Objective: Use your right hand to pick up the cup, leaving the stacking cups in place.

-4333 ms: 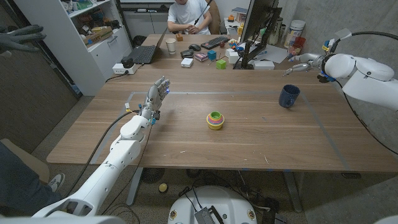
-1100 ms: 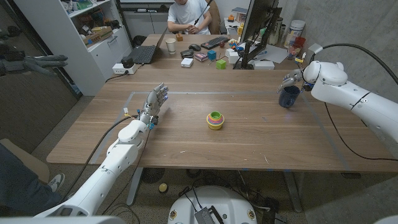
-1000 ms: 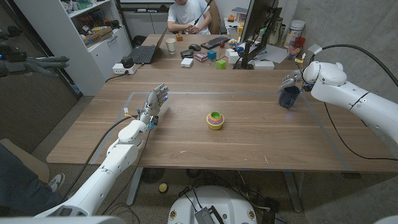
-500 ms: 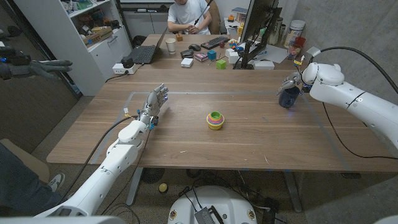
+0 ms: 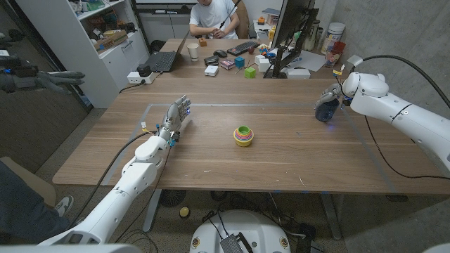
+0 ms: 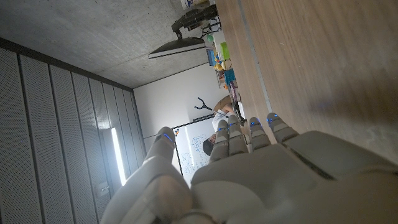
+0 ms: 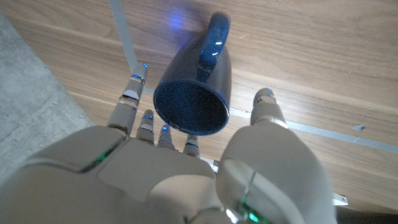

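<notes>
A dark blue cup (image 5: 324,112) with a handle stands on the far right of the wooden table (image 5: 281,169). My right hand (image 5: 336,93) reaches around it from the right. In the right wrist view the cup (image 7: 193,87) sits between my fingers (image 7: 132,94) on one side and my thumb on the other. A strip of table shows between the thumb and the cup wall. My right hand (image 7: 186,168) has not closed on it. The coloured stacking cups (image 5: 243,135) sit nested at the table's middle. My left hand (image 5: 176,116) stands at the left with fingers apart, holding nothing, as the left wrist view (image 6: 249,174) also shows.
Tape lines (image 5: 365,151) mark a rectangle on the table. Behind it is a second table with a laptop (image 5: 163,60), a keyboard (image 5: 242,48), small toys and a monitor (image 5: 295,28), where a person (image 5: 211,15) sits. A person's gloved arm (image 5: 42,76) reaches in at the left edge.
My right hand has swung in from the far right and closed in around the cup over the last second. The stacking cups and my left hand have not moved.
</notes>
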### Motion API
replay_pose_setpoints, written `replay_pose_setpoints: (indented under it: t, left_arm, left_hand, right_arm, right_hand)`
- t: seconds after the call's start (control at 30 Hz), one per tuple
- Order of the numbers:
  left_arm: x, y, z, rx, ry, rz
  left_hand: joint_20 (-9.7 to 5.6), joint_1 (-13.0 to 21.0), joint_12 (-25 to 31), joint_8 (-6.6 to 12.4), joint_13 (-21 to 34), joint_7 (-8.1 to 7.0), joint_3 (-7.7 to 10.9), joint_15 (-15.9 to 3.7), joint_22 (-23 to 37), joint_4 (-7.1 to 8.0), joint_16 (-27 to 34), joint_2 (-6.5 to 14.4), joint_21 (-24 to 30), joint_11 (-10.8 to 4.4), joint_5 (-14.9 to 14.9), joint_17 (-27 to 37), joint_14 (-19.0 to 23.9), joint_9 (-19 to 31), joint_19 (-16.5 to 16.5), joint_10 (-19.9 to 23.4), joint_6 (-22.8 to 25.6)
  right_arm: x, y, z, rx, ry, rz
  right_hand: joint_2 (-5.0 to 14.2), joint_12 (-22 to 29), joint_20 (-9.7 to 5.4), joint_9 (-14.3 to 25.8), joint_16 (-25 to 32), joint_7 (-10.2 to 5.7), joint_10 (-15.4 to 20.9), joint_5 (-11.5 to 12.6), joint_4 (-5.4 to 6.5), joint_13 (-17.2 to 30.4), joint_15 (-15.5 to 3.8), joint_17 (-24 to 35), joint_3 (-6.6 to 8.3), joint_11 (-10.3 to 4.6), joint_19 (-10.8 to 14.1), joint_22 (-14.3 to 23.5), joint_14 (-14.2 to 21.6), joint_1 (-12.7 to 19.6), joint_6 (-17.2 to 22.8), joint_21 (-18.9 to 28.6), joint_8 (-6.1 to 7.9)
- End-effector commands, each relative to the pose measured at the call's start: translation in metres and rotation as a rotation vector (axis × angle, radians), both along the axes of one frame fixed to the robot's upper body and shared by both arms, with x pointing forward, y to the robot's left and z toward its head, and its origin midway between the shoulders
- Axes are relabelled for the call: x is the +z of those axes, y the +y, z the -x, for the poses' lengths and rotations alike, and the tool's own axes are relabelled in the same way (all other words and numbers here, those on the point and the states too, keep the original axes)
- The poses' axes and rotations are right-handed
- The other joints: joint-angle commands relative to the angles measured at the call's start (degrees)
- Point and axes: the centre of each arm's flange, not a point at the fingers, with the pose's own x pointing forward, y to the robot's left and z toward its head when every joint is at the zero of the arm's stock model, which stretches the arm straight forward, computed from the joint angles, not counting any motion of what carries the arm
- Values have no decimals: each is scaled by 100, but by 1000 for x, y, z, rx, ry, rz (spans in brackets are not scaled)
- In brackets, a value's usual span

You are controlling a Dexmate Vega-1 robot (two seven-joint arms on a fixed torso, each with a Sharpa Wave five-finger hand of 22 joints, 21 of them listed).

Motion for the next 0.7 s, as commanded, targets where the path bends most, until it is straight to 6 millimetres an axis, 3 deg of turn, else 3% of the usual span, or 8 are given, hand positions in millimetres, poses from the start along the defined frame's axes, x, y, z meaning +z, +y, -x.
replay_pose_setpoints:
  t: [0.03, 0.6, 0.7]
  left_arm:
    - [0, -2, -3, -4, 6, -3]
    - [-5, -1, -2, -1, 16, 0]
    - [-5, -1, -2, -1, 15, 1]
  left_hand:
    - [37, 29, -7, 4, 27, 4, 42, 90, 14, -3, 7, 38, 34, -37, 36, 16, 7, 26, -1, 7, 9]
    - [86, 23, -4, 7, 29, -11, 38, 154, 16, 2, 11, 36, 27, -71, 34, 20, 12, 26, -25, 18, 7]
    - [101, 22, -5, 7, 30, -17, 36, 170, 17, 4, 11, 35, 27, -71, 34, 21, 9, 26, -28, 18, 6]
  right_arm:
    - [-5, -3, -6, -11, 9, -3]
    - [-9, 1, -15, -24, 10, 2]
    - [-9, 2, -16, -15, -1, 9]
  right_hand:
    - [49, 54, 7, 13, 42, -19, 38, 27, -4, 2, 25, 10, -19, -16, 47, -1, 54, 45, 44, -37, 52]
    - [119, 58, 0, 23, 102, -38, 110, 36, -22, 8, -50, 16, 0, -40, 168, 4, 250, 141, 126, -53, 75]
    - [252, 79, -26, 37, 180, -36, 203, 43, -63, 22, -141, 34, 73, -65, 406, 18, 477, 323, 185, -8, 95]
